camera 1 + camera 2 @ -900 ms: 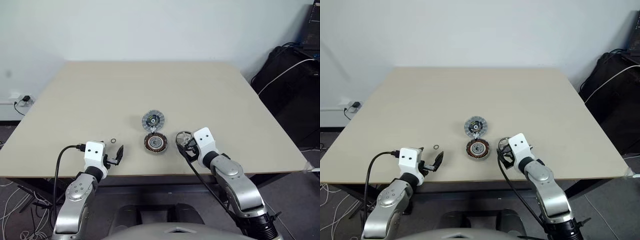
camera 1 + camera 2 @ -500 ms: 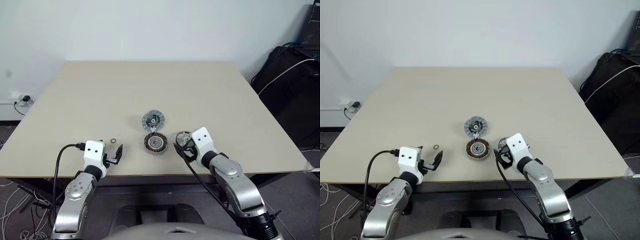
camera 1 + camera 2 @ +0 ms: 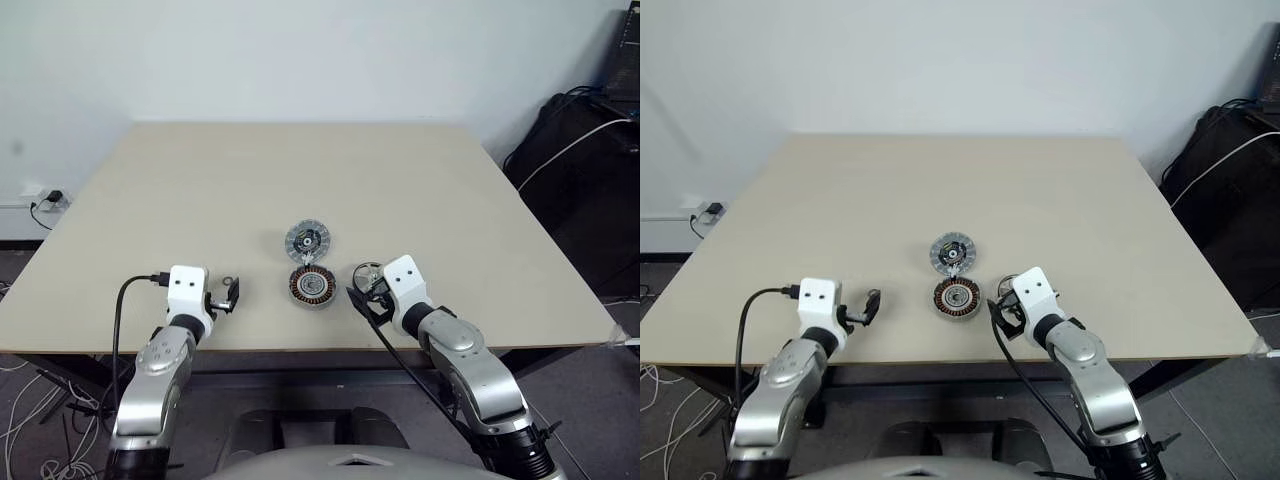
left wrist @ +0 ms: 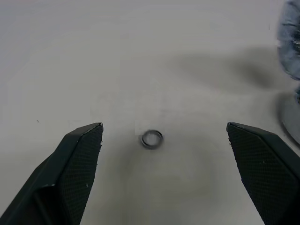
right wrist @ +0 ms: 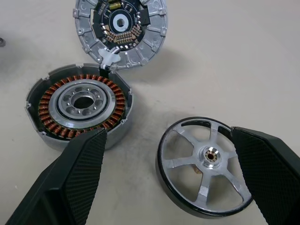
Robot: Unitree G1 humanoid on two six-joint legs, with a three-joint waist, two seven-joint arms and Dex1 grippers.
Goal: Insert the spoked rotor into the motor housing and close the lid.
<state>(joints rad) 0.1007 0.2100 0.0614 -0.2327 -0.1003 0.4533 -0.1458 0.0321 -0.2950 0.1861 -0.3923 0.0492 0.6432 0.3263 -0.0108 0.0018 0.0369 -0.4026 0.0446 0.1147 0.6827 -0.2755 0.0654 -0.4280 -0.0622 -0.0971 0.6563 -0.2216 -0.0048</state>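
On the matte beige table (image 3: 300,170), near its front edge, the left gripper (image 3: 228,297) has swung inward toward the washer (image 4: 151,139), jaws spread and empty, while the right gripper (image 5: 164,187) has barely shifted, its jaws wide above the rotor (image 5: 206,165). No part is lifted yet, so insertion looks not yet begun. The housing (image 5: 80,104), a shallow cup ringed with copper windings, lies just left of the dark-rimmed, silver-spoked rotor. The ribbed grey lid (image 5: 120,29), dark-centred, touches the housing's far side.
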